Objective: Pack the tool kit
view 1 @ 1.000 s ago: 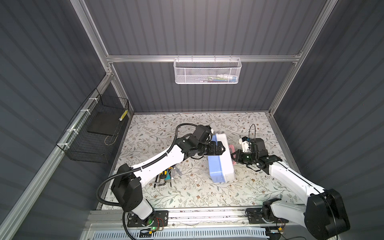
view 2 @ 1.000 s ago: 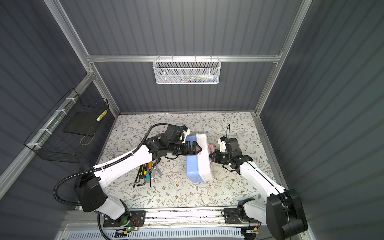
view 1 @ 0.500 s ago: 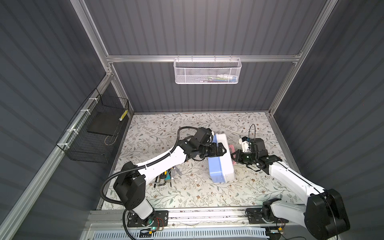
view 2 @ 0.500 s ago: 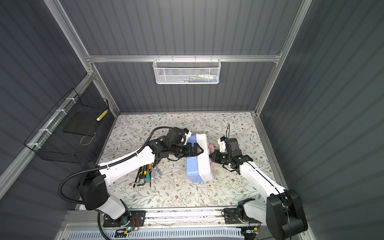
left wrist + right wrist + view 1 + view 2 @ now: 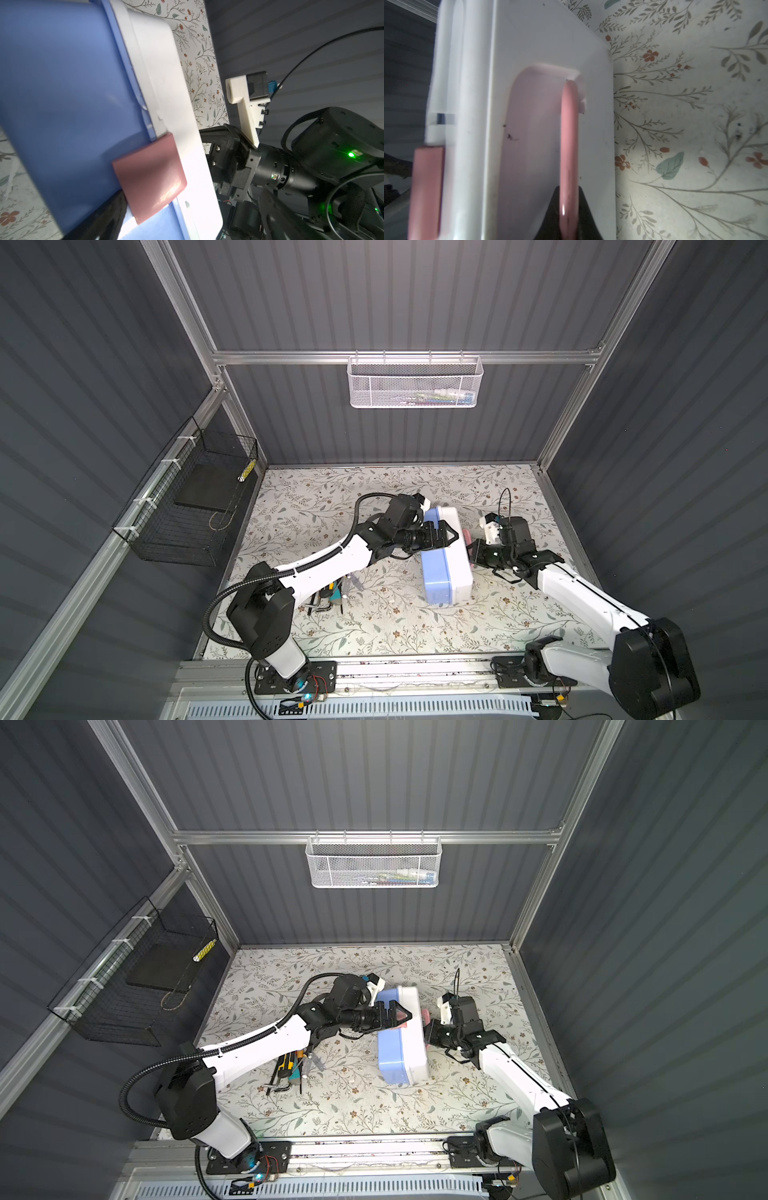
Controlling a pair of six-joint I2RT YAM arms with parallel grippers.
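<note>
No legible text, label, brand, number or sign on the tool kit (image 5: 444, 568) or anything else

- The left claw (image 5: 448, 536) now sits slightly farther right than a second ago, reaching deeper across the upper side of the tool kit (image 5: 440, 576).
- Its wide-apart jaws now flank the pink latch (image 5: 401, 1017) at the seam of the blue base and white lid. Earlier they hung just short of it.
- The left arm's shoulder block (image 5: 257, 614) now stands turned slightly toward the middle of the surface (image 5: 374, 626).
</note>
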